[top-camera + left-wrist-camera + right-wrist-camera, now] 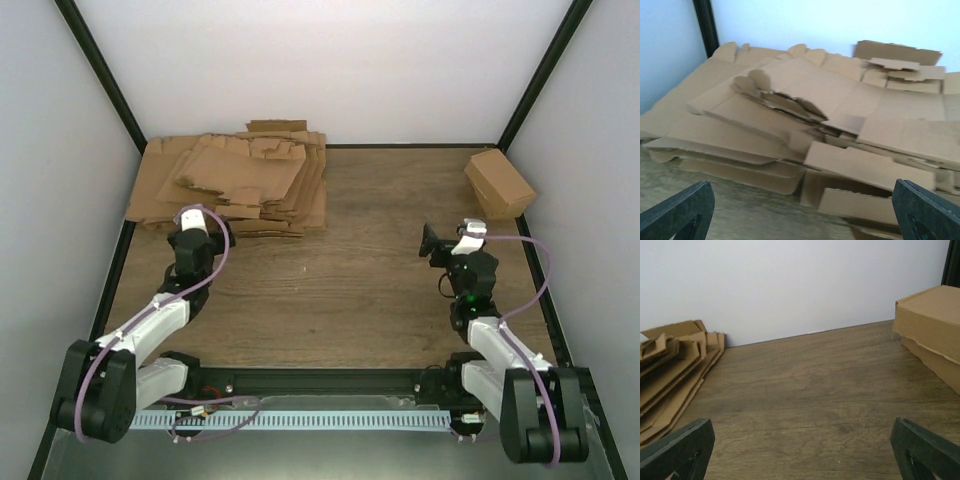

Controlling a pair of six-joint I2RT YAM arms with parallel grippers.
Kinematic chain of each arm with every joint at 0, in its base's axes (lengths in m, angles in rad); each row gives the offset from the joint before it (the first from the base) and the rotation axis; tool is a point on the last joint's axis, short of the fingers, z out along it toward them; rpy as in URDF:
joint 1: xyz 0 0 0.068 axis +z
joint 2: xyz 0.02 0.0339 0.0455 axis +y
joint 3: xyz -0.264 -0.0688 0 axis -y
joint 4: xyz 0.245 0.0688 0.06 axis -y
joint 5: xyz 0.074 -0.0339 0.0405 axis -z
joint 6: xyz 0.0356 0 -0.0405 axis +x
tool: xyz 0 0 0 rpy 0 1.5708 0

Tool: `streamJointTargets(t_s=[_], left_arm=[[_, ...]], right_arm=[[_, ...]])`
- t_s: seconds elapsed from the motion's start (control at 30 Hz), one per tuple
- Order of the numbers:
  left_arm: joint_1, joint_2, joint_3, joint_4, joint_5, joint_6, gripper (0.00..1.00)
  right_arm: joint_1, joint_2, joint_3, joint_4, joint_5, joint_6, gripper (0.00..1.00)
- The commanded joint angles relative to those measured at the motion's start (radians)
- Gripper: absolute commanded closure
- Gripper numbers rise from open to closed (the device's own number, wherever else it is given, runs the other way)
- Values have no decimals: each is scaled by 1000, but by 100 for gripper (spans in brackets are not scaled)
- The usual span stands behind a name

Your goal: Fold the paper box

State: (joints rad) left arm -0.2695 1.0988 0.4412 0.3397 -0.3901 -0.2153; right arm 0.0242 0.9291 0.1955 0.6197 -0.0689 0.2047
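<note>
paper box far right corner, long axis diagonal

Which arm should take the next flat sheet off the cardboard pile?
Left. The left hand, open, faces the pile up close; the right hand, also open, faces bare table, the pile well off to its side.

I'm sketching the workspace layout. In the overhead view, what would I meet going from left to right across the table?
Heap of flat cardboard sheets → right gripper, open and empty → folded paper box in the far right corner.
</note>
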Motion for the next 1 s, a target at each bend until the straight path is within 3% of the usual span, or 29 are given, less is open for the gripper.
streamJointTargets(t_s=[0.0,0.4,0.57,0.77,0.97], left_arm=[[59,40,-55,218,-11,55,0],[210,196,-59,388,95,113,0],[217,270,-69,439,118,123,0],[220,325,-59,469,107,142,0],[224,329,-53,463,108,138,0]], right_arm=[[6,107,38,139,50,-47,0],[-40,410,62,357,13,-33,0],[-41,477,132,302,31,-63,0],[-41,522,87,474,4,-128,0],[-41,585,149,419,-67,-163,0]])
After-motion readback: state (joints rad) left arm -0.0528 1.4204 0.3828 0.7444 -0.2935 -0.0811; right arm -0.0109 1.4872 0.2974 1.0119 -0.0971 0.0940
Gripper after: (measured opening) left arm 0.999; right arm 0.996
